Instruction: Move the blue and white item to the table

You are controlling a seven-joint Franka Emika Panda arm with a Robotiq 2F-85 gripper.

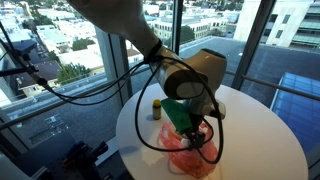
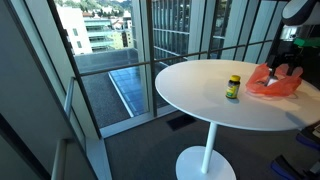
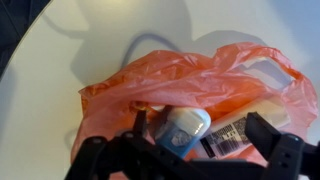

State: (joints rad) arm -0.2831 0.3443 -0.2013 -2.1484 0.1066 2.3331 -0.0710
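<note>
A round white table (image 2: 200,85) stands by tall windows; on it lie a crumpled pink-red bag (image 3: 190,80) and, well apart from it, a small bottle (image 2: 233,87) with a yellow cap. The arm's claw (image 3: 190,152) hangs just above the bag in both exterior views; in the wrist view its two dark fingers (image 3: 268,138) are spread wide and hold nothing.

The blue and white item (image 3: 186,130) lies among the bag's folds, seemingly at its open mouth, and not on the bare table. It sits straight ahead of the claw, between the two fingers and slightly nearer the one at the picture's left; whether either touches it is unclear. Its long axis seems to tilt across the gap rather than run along it, though blur leaves this unsure.

Just beside it lies a pale packet with a barcode (image 3: 235,135), close to the other finger; a closing grip might, I judge, catch that packet or the bag film as well.
</note>
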